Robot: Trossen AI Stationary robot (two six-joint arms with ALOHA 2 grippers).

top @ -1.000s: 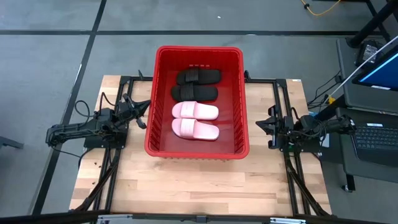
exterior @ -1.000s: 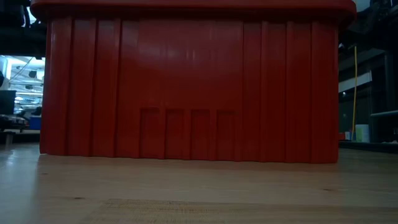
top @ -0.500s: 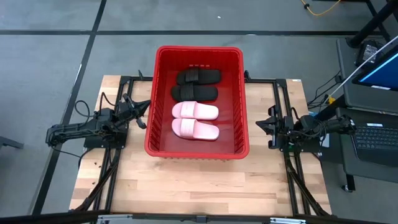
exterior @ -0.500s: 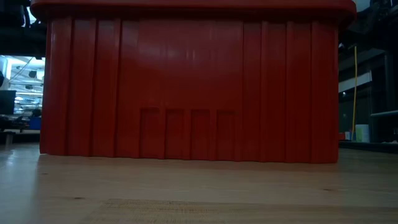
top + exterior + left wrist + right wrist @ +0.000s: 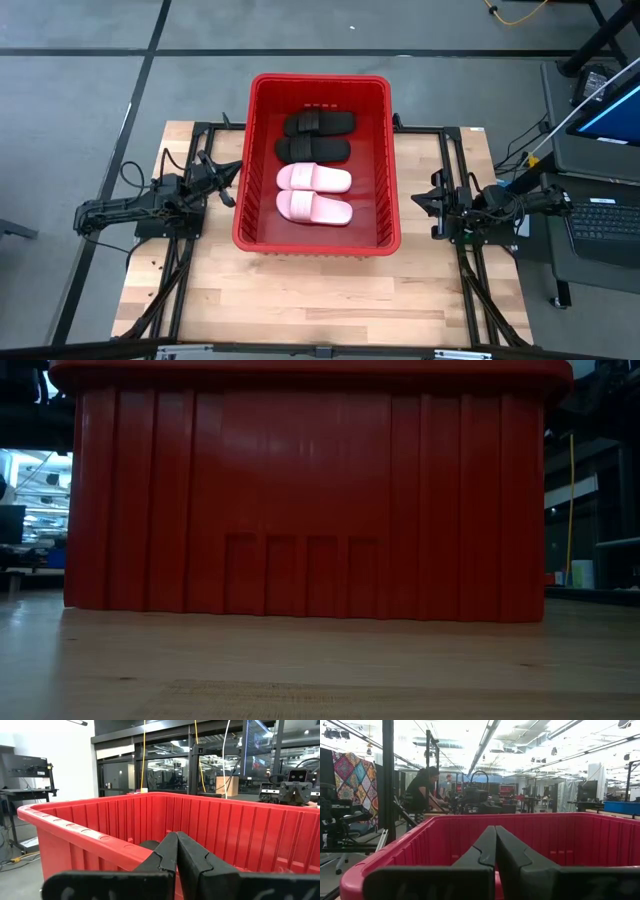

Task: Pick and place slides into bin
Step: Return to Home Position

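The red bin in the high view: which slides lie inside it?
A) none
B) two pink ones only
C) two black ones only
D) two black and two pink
D: the bin holds the black slides and, next to them, the pink slides, all four in one row.

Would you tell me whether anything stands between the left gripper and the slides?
Yes: the bin's left wall. The left gripper sits shut outside it; all four slides lie inside the bin.

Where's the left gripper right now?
In the high view the left gripper sits shut on the table's left side, just outside the left wall of the red bin, about midway along that wall.
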